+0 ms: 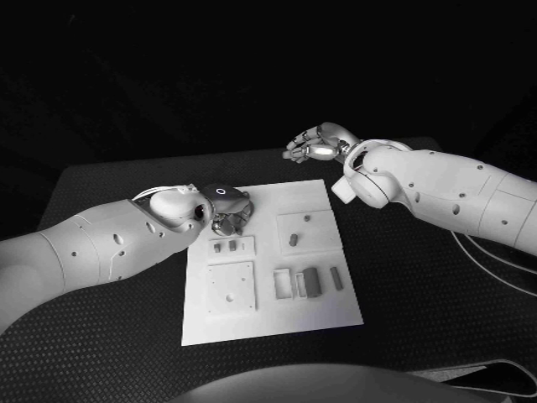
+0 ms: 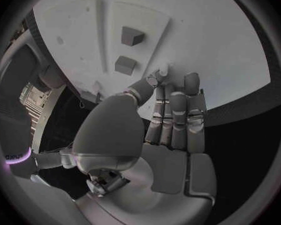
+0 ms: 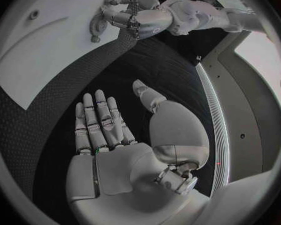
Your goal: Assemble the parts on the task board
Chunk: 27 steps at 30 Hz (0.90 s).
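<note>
The white task board lies in the middle of the black table. My left hand hangs fingers-down over its far left part, just beyond two small grey blocks. In the left wrist view the fingers lie straight and together, and the thumb meets the first fingertip on a small pale part, with the two blocks close ahead on the board. My right hand floats past the board's far right corner with spread, empty fingers. The right wrist view also has the board and the left hand.
On the board sit a square plate with holes, a raised plate carrying a small peg, and upright grey pieces near the right edge. Black table mat surrounds the board on every side.
</note>
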Each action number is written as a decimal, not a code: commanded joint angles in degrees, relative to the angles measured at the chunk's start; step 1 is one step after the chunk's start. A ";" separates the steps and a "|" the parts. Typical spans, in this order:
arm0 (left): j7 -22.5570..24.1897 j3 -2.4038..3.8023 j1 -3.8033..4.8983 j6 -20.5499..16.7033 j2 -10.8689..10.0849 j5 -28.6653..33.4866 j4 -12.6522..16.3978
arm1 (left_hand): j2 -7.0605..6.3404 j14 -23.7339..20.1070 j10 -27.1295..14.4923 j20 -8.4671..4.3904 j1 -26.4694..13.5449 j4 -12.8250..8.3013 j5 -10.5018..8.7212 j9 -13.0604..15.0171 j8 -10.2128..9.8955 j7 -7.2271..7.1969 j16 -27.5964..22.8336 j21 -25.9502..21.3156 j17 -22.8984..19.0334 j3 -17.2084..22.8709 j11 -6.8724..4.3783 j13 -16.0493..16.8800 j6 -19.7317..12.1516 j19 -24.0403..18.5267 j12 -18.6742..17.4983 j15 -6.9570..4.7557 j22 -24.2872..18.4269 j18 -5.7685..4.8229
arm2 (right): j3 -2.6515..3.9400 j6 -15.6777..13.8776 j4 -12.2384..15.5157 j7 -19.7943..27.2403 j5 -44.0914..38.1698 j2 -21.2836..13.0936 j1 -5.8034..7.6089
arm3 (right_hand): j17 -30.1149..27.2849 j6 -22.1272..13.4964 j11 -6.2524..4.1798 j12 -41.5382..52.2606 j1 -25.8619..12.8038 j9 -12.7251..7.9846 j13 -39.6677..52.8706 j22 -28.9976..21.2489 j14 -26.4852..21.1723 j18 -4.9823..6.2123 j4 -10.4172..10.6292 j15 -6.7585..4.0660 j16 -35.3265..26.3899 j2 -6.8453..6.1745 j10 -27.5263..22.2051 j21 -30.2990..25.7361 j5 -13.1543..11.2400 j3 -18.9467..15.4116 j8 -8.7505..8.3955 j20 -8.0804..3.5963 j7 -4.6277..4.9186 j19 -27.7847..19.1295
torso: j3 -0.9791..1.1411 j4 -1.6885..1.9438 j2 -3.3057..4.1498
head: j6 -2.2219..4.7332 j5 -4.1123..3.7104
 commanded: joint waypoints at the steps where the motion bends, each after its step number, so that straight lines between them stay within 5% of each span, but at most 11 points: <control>1: -1.47 -0.40 -0.60 0.56 0.20 -1.96 -0.21 | -0.01 -0.29 -1.29 -0.37 -0.62 0.01 -0.28 0.08 0.29 -0.24 0.72 0.45 0.23 -0.86 -0.21 1.76 0.18 -0.06 3.14 -0.33 1.35 2.08 | 0.01 0.83 0.05 0.22 -0.03 0.06 -0.02 | -0.07 -0.38 -0.04 -0.24 -0.60 -0.06 -0.08 0.05 0.40 -0.60 0.25 -0.08 -0.25 0.10 0.45 -0.23 -0.10 0.05 0.22 0.09 3.51 0.03 | -0.02 0.00 -0.01 | 0.00 -0.01; 10: -2.06 -0.40 -0.61 1.12 0.12 -2.00 -0.16 | 0.19 -0.86 -4.98 -1.57 -2.93 0.05 -0.37 0.13 0.10 -0.38 4.14 2.40 1.85 -3.90 -1.82 8.96 -0.23 0.63 17.36 -1.85 1.39 1.69 | 0.01 0.88 0.03 0.23 -0.02 0.01 -0.02 | -0.04 -0.36 -0.06 -0.23 -0.62 -0.08 -0.14 0.09 0.51 -0.56 0.31 -0.11 -0.20 0.13 0.51 -0.26 -0.10 0.04 0.27 0.09 3.50 0.11 | 0.03 -0.02 -0.01 | -0.05 -0.02; 27: -1.89 -0.39 -0.62 2.55 -0.44 -2.97 1.04 | -0.88 -2.15 -8.53 -3.68 -3.32 0.12 -0.22 -0.29 -0.42 -0.83 7.48 5.04 3.12 -5.51 -4.49 14.69 -0.33 0.37 36.25 -4.40 1.37 0.13 | 0.01 0.95 0.00 0.24 -0.01 -0.01 -0.05 | -0.03 -0.34 -0.07 -0.23 -0.62 -0.10 -0.19 0.11 0.55 -0.54 0.34 -0.13 -0.19 0.11 0.55 -0.30 -0.10 0.03 0.30 0.09 3.49 0.15 | 0.01 0.01 0.04 | -0.16 -0.27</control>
